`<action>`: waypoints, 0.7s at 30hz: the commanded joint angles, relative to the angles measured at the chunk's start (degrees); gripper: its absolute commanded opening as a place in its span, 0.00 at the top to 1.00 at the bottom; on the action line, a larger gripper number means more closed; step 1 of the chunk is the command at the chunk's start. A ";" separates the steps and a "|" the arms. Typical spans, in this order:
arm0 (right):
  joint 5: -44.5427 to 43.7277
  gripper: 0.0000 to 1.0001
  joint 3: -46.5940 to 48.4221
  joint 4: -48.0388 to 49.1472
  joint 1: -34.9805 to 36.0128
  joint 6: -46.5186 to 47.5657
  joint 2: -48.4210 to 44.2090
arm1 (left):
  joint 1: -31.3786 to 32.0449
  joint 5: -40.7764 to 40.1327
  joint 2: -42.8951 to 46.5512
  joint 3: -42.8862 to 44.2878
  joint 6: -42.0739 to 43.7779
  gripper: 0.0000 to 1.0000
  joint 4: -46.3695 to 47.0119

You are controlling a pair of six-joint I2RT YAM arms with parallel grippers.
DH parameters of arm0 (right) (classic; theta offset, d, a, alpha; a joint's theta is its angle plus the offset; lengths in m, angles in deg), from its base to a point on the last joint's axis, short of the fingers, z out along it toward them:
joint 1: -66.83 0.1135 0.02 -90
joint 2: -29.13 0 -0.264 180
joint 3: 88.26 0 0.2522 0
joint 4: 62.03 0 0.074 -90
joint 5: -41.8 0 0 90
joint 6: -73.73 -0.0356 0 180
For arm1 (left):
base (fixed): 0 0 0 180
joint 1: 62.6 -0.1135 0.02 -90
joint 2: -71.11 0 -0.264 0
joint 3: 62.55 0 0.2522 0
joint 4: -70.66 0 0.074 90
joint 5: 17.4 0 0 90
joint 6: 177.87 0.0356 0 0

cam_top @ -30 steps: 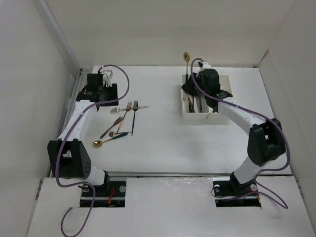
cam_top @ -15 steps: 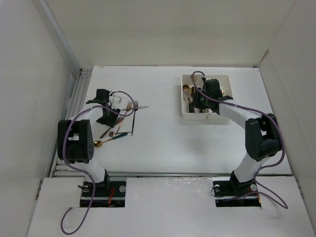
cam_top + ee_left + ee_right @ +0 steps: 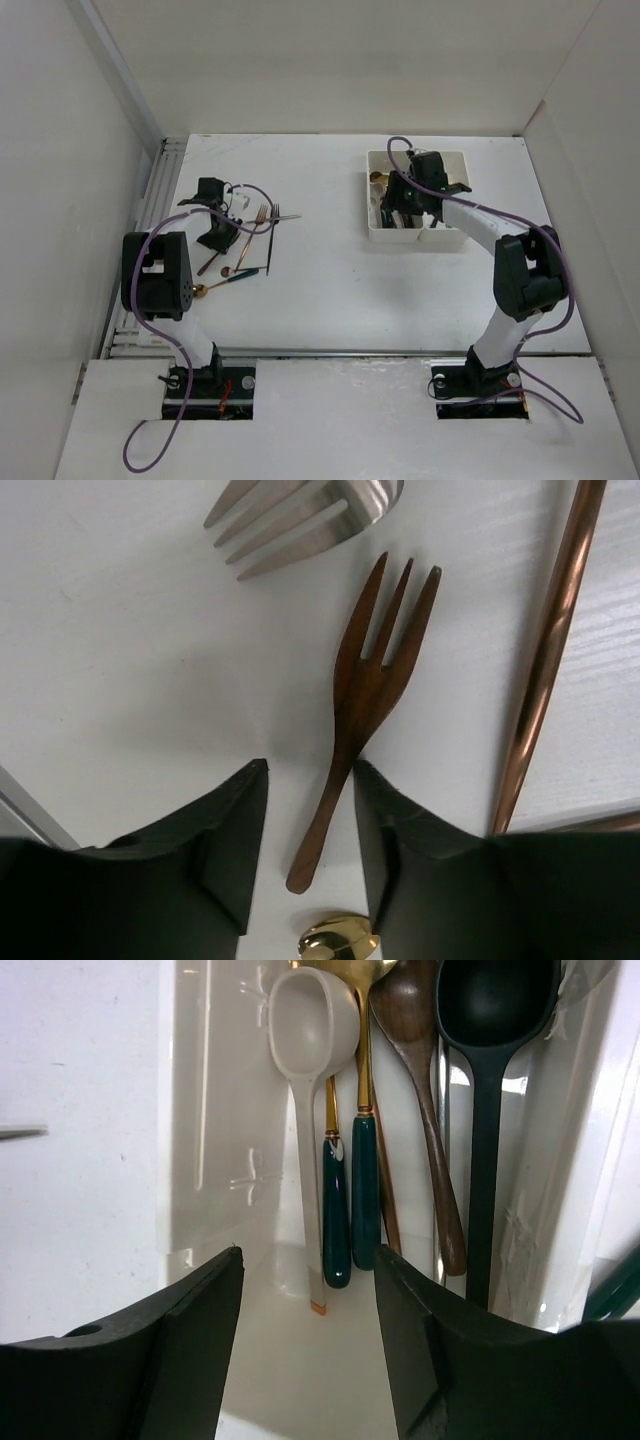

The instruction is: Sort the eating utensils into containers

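While hanging low over the loose eating utensils point(image 3: 268, 228) at the left of the worktop point(image 3: 330, 290), straddles the handle of a dark brown fork point(image 3: 372, 685) with the left hand point(image 3: 310, 780). Jaws set narrow but not yet pinched: right finger point(image 3: 395, 840) touching or just beside the handle, with a sliver of bare worktop on the other side. Nothing lifted so far.

Long axis of that fork running straight away from the hand, tines far and butt end between the fingers. Likely needs only a squeeze across the handle and a lift, with no turn of the wrist. Just beyond it a silver fork point(image 3: 300, 510), and along its right a copper handle point(image 3: 550, 650), both clear of the fingers. At the near edge of the wrist view a gold spoon bowl point(image 3: 335, 942), close enough to get nudged. Plainly the nearer arm for this pile.

Over at the right, hangs the right hand point(image 3: 308, 1260) in the left compartment of the white containers point(image 3: 440, 240), jaws wide and holding nothing. Ahead of it, lying lengthwise side by side with bowls far: a white spoon point(image 3: 310, 1080), two gold spoons with dark green handles point(image 3: 350, 1200), a brown wooden spoon point(image 3: 420, 1080) and a black spoon point(image 3: 490, 1020). Only spoons here, so probably wants the fork in the other compartment, well apart from the left hand across the worktop.
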 commanded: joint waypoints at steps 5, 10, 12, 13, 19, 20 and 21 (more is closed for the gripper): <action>-1.24 0.40 3.18 -0.31 -0.16 1.33 -6.30 | -0.42 1.80 -5.87 2.72 4.02 0.69 -8.69; -2.29 0.40 3.70 0.21 -0.16 1.33 -8.15 | -0.95 2.42 -9.81 6.67 5.34 0.70 -16.06; -2.29 0.40 3.71 0.22 -0.16 1.85 -8.68 | -0.95 3.82 -11.67 8.08 5.34 0.80 -17.57; -2.29 0.40 3.71 0.22 -0.16 1.86 -8.68 | -0.95 5.31 -13.33 9.39 4.82 0.87 -18.27; -4.40 0.40 3.19 0.22 0.36 1.86 -11.40 | -0.95 9.97 -14.75 11.95 1.92 1.00 -18.81; -4.40 0.40 3.18 0.22 0.37 2.38 -12.28 | -1.56 10.59 -13.88 12.65 1.13 1.00 -19.41; -5.53 0.40 3.18 0.22 0.89 2.39 -12.90 | -2.26 11.90 -12.31 12.66 0.60 1.00 -20.20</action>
